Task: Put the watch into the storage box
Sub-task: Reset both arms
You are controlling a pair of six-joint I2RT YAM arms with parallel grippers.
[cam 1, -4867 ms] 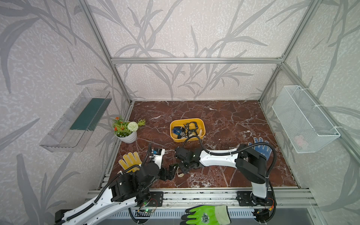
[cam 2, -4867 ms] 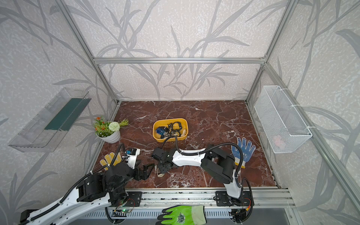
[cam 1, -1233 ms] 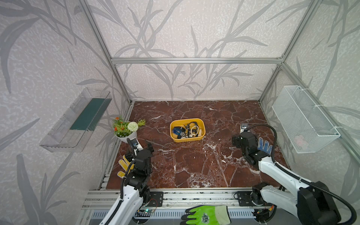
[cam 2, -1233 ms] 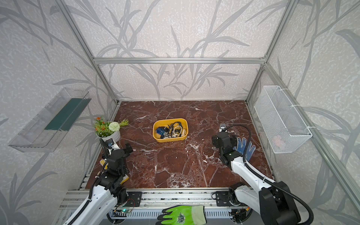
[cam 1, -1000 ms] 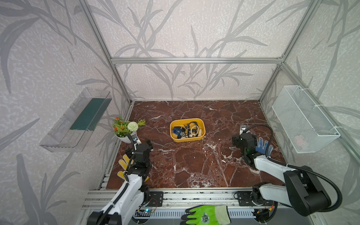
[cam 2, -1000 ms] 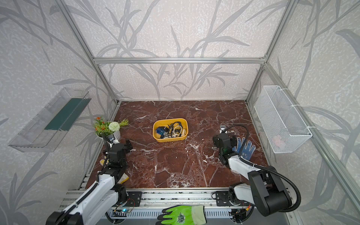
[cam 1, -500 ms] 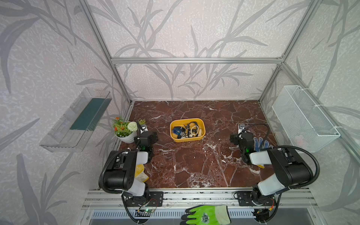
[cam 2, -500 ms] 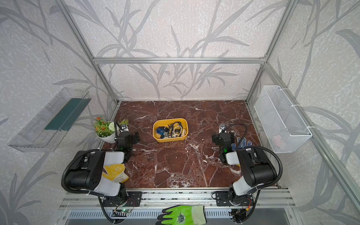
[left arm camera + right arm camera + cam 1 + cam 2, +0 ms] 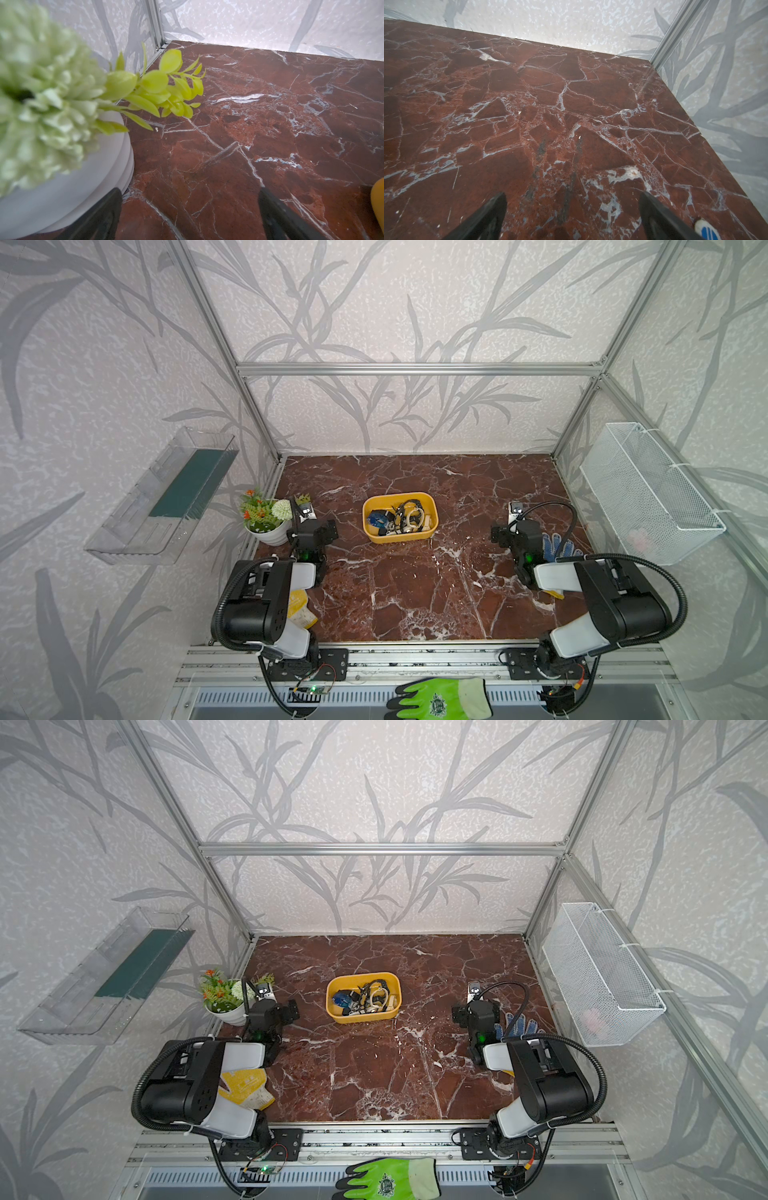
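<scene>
Yellow plastic marks the storage box (image 9: 399,537), which sits mid-table on the red marble table (image 9: 415,593) in both top views. Inside it lies a tangle of straps and small items. We take the watch (image 9: 410,515) to be part of that tangle, within the walls, though we cannot single it out with certainty among the bands. We see no watch on the bare marble.

Our left gripper (image 9: 311,529) rests at 9 o'clock from the box, just beside the flower pot (image 9: 270,533). Our right gripper (image 9: 516,531) rests at 3 o'clock, beside the blue-dotted glove (image 9: 559,546). Both arms are folded close to their bases. In each wrist view the jaws stand wide apart with only marble between them, so neither holds anything.

We judge the placing step done and the task at or near its end. The next move calls for little more than keeping clear of the box, and perhaps checking that no strap hangs over the rim.

Much is hard to read. The box's contents are too small to sort, and the blue item at its 9 o'clock end is unidentifiable. The left wrist view catches only a cut-off sliver of the box. The yellow glove (image 9: 245,1088) lies partly under our left arm, and something pink in the wire basket (image 9: 648,489) is blurred.
</scene>
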